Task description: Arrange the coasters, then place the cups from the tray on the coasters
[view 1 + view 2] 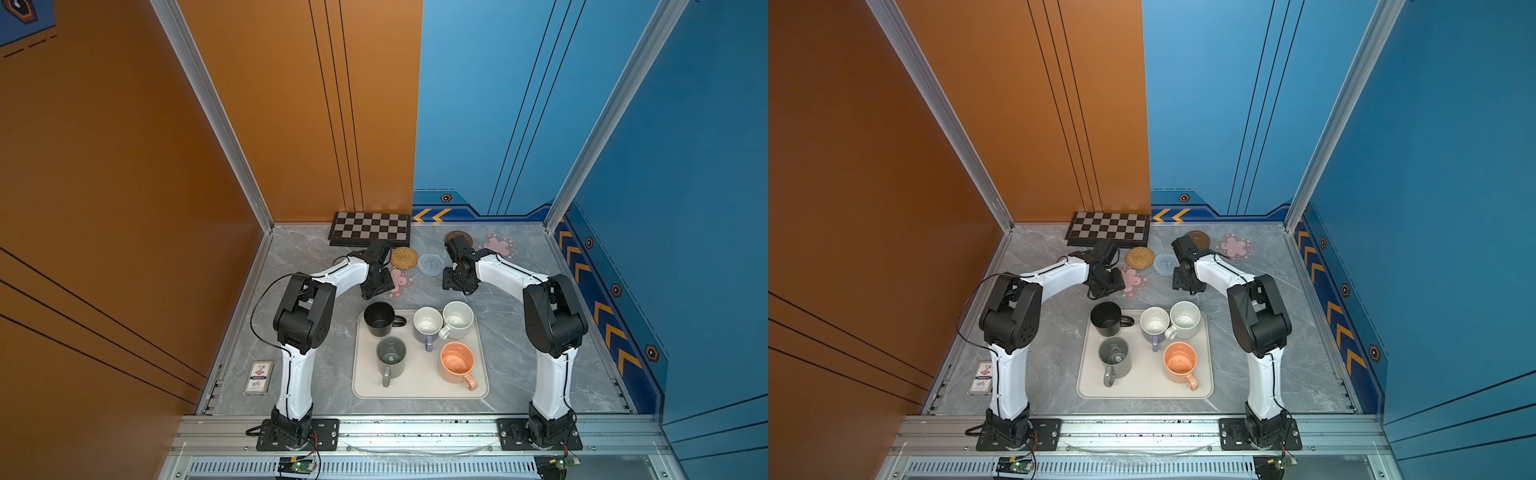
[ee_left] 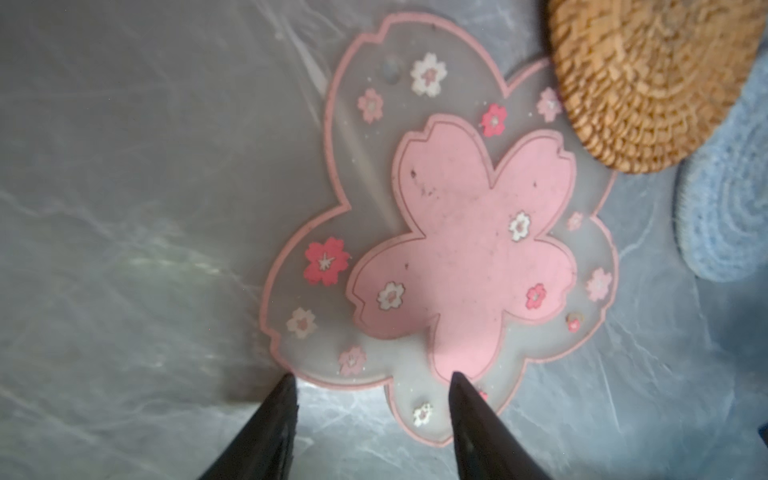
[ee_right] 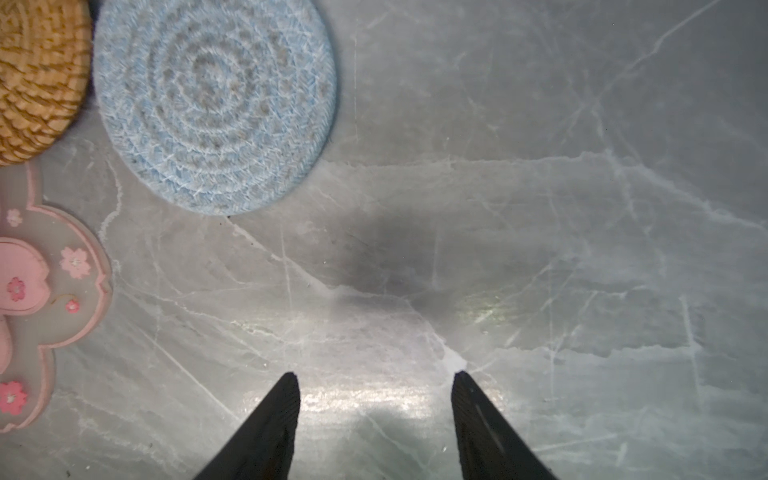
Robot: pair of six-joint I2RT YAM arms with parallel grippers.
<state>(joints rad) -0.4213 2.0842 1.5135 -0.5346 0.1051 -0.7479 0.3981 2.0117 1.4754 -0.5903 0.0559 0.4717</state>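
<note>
Aluminium rail [image 1: 415,430]; grey marble tabletop [image 1: 299,249]; orange wall [image 1: 124,166], blue wall [image 1: 685,166]; left claw [image 2: 374,378], right claw [image 3: 376,376] both apart.

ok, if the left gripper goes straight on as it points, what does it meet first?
Most likely the pink-blossom flower coaster: the left gripper points down at its near edge, jaws open and empty. Height above it is unclear.
</note>
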